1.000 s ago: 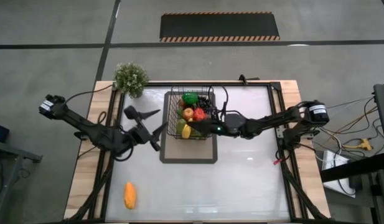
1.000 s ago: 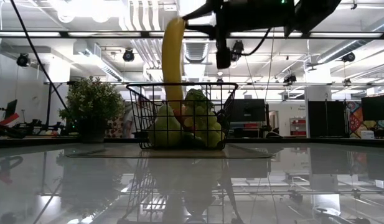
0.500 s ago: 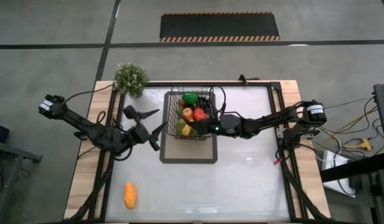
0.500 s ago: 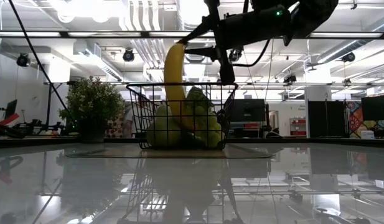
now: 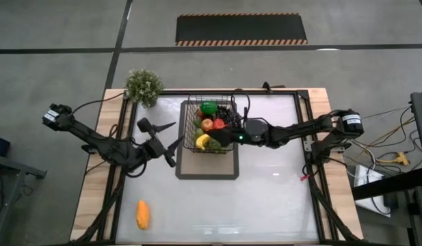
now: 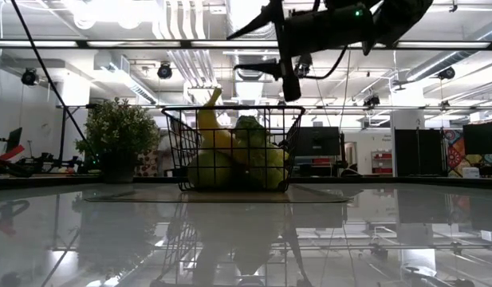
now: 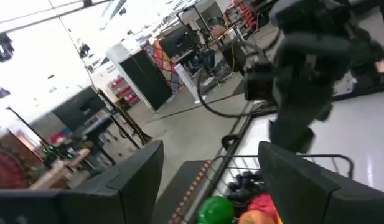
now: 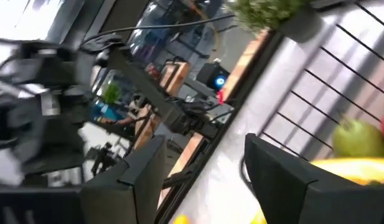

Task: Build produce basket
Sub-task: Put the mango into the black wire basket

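Note:
The black wire basket (image 5: 209,125) stands on a dark-bordered mat (image 5: 206,167) and holds produce: a yellow banana (image 5: 202,141), a green piece (image 5: 208,107), red pieces and dark grapes (image 5: 226,117). In the low view the banana (image 6: 207,121) lies slanting on the green produce, its stem end up by the basket (image 6: 234,151) rim. My right gripper (image 5: 221,136) hovers open just above the basket's right side (image 6: 261,44), nothing between its fingers (image 8: 204,186). My left gripper (image 5: 178,131) waits open left of the basket. An orange piece (image 5: 142,214) lies on the table, near left.
A green potted plant (image 5: 143,85) stands at the far left corner, left of the basket (image 6: 118,139). The glossy white table top (image 5: 272,198) stretches near and right of the mat. The left wrist view looks at the basket's produce (image 7: 216,208) and the right arm (image 7: 304,62).
My right gripper dipped with the upright banana into the basket, then opened and let it go. The banana has tipped from hanging upright to lying slanted on the other produce. The gripper now stands a little above the basket rim.

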Controlling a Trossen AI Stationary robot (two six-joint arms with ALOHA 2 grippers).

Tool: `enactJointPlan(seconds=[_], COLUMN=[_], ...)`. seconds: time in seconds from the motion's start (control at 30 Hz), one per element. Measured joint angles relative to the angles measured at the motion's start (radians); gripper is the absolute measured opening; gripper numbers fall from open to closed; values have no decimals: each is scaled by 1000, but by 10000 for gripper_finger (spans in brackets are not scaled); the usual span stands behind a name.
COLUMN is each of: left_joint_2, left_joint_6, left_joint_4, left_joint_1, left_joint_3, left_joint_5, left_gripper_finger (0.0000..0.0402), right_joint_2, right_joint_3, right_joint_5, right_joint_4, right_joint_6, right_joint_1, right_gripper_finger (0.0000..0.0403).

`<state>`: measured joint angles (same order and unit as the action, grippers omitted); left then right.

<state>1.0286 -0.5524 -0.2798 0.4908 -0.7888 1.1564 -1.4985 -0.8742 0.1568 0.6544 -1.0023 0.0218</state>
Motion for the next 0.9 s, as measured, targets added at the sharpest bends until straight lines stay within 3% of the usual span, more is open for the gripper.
enactJointPlan(seconds=[0.2, 0.4, 0.57, 0.7, 0.9], left_joint_2=[0, 20, 70, 114, 243], left_joint_6=[231, 643, 1069, 1441, 2051], left_joint_4=[10, 10, 29, 156, 549], left_joint_1=[27, 45, 69, 103, 157], left_joint_3=[44, 101, 116, 114, 27], left_joint_5=[-37, -352, -545, -643, -786], left_gripper_finger=[245, 245, 244, 244, 244], right_joint_2=[121, 278, 363, 390, 399], right_joint_3=[0, 0, 0, 5, 8], right_joint_5=[-120, -178, -184, -183, -182], right_joint_4=[-77, -345, -537, -576, -601], right_joint_6=[205, 535, 783, 900, 978], right_joint_1=[3, -31, -109, -175, -222], right_gripper_finger=[207, 206, 203, 203, 203])
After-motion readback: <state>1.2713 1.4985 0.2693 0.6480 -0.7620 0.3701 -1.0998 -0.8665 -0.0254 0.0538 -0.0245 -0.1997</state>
